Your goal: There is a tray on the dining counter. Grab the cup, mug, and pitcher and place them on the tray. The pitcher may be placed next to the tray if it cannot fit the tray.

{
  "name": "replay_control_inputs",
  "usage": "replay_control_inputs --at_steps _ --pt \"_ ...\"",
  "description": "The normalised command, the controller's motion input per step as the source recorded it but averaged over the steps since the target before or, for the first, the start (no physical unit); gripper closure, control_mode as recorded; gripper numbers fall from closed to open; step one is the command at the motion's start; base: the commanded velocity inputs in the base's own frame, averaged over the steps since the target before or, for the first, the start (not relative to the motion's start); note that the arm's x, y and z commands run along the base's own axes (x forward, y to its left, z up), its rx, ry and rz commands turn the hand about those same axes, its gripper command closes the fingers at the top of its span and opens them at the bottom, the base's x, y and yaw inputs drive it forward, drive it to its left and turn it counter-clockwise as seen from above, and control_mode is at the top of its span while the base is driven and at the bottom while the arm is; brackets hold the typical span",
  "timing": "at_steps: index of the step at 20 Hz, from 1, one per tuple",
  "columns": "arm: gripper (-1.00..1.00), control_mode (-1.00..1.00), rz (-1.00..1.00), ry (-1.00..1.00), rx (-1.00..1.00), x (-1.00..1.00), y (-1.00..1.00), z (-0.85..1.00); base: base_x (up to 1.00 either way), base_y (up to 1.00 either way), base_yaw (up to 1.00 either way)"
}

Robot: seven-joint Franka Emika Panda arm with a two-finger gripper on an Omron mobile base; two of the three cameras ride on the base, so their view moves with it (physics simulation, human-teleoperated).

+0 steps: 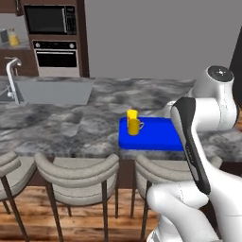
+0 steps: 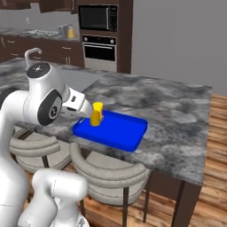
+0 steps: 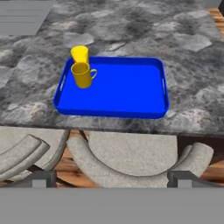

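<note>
Two vessels, mug (image 3: 82, 75) and cup (image 3: 80, 54) (seemingly touching), sit on the tray (image 3: 127, 89) beyond the wide-open, empty gripper (image 3: 112, 178).

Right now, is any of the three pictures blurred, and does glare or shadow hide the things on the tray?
Left base view: soft but readable; the arm covers the right end of the tray, no glare. Right base view: even light; mug and cup overlap, their edges a little fuzzy. Hand view: sharpest; mug and cup plain to see, with only faint shadows.
</note>
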Motion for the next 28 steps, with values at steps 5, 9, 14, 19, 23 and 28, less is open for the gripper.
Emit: replay_control_inputs --at_steps 5,9,14,19,23,28 --pt "-1.00 1.00 0.00 0.00 0.00 0.00 0.00 0.00 -0.73 -0.82 -0.20" --pt "-1.00 1.00 0.00 0.00 0.00 0.00 0.00 0.00 -1.00 -0.04 0.06" --pt "-1.00 1.00 0.00 0.00 0.00 0.00 0.00 0.00 -0.90 -0.42 -0.05" --pt "-1.00 1.00 0.00 0.00 0.00 0.00 0.00 0.00 -0.22 -0.99 -0.49" --pt "-1.00 1.00 0.00 0.00 0.00 0.00 0.00 0.00 0.01 -1.00 -0.32" --pt "-1.00 1.00 0.00 0.00 0.00 0.00 0.00 0.00 0.15 -1.00 -0.06"
